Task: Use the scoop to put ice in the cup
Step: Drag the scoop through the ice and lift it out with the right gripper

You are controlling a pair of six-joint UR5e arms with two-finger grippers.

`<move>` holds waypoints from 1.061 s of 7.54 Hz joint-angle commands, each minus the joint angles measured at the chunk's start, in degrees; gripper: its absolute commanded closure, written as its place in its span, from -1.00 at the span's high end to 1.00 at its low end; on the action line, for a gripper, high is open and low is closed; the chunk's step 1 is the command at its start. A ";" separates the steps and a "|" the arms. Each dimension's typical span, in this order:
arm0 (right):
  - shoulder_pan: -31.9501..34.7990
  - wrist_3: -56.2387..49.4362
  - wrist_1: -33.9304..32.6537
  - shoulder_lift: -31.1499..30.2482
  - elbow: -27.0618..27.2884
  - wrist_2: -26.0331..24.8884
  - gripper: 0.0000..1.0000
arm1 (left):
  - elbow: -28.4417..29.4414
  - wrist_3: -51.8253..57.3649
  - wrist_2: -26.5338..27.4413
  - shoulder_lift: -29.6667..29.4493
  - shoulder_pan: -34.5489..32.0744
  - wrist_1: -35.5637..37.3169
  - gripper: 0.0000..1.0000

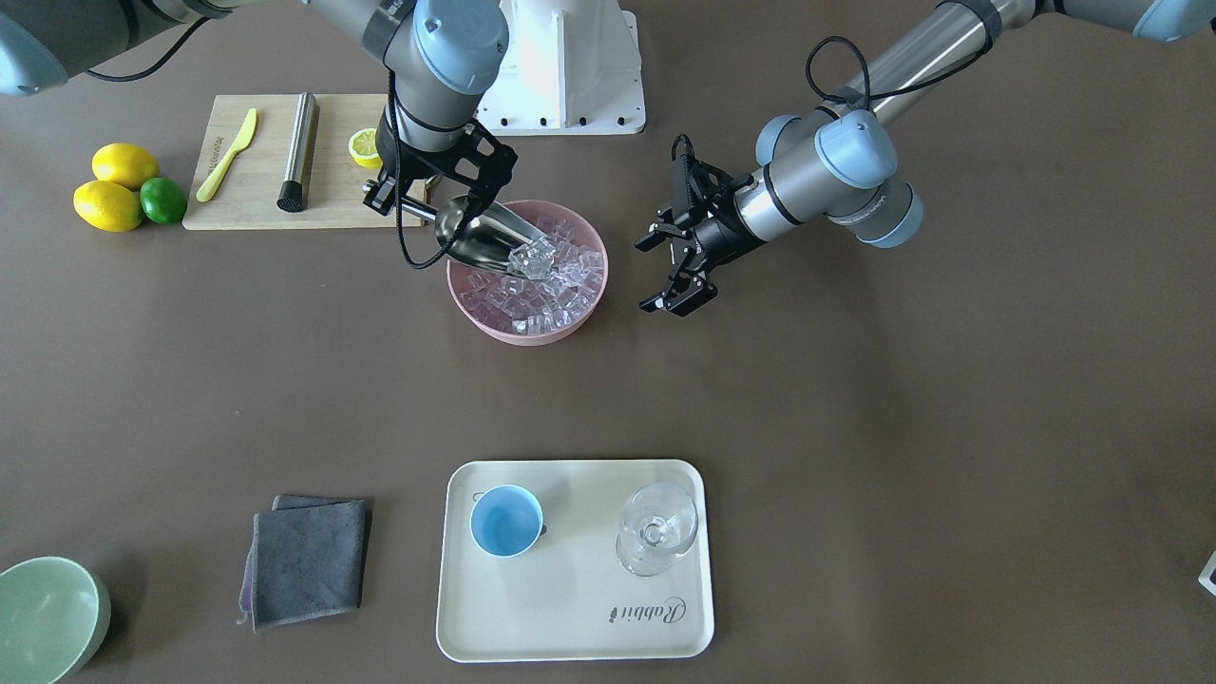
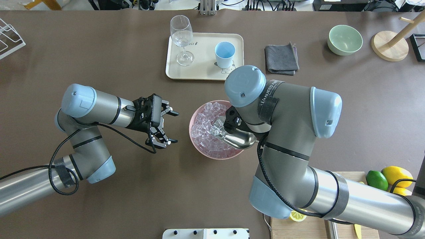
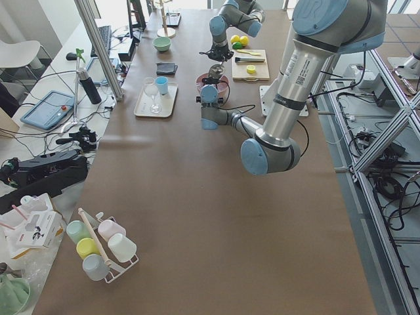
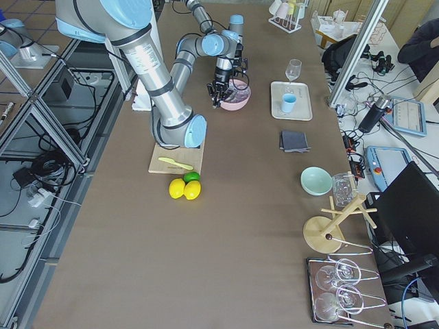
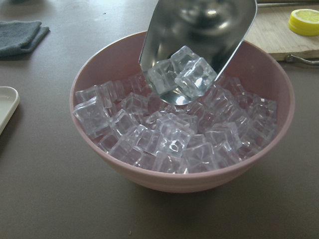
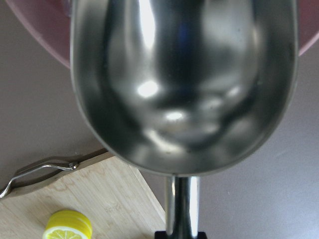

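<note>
My right gripper (image 1: pixel 423 204) is shut on the thin handle of the steel scoop (image 1: pixel 480 233). The scoop's mouth tilts down into the pink bowl (image 1: pixel 527 331) of ice (image 1: pixel 556 299). A few cubes (image 5: pixel 187 74) sit at the scoop's lip, just above the pile; the scoop's back fills the right wrist view (image 6: pixel 184 84). My left gripper (image 2: pixel 167 127) is open and empty, beside the bowl on its left in the overhead view. The light-blue cup (image 1: pixel 506 520) stands empty on the cream tray (image 1: pixel 570 627), also in the overhead view (image 2: pixel 224 53).
A clear stemmed glass (image 1: pixel 657 527) shares the tray. A folded grey cloth (image 1: pixel 309 560) and a pale-green bowl (image 1: pixel 47 617) lie beside it. A cutting board (image 1: pixel 256 190) holds a yellow knife, a steel cylinder (image 1: pixel 297 152) and a lemon half; lemons and a lime (image 1: pixel 161 199) lie nearby.
</note>
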 commanded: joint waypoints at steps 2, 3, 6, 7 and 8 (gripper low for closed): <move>0.00 -0.09 0.66 -2.60 5.41 0.14 -1.00 | -0.09 -0.09 -0.24 -0.30 -0.29 0.59 0.96; 0.00 -0.09 0.66 -2.86 7.08 0.23 -1.00 | -0.09 -0.09 -0.41 -0.38 -0.82 0.59 0.96; 0.09 0.17 0.75 -4.09 13.41 0.41 -1.00 | -1.32 0.09 -0.41 0.31 -1.87 0.68 0.96; 0.35 0.52 2.31 -4.27 14.03 0.32 -1.00 | -2.37 0.09 -0.41 1.62 -2.32 0.68 0.96; 1.57 3.05 2.68 -4.36 13.95 1.10 -1.00 | -3.07 0.09 -0.41 2.86 -3.02 0.68 0.96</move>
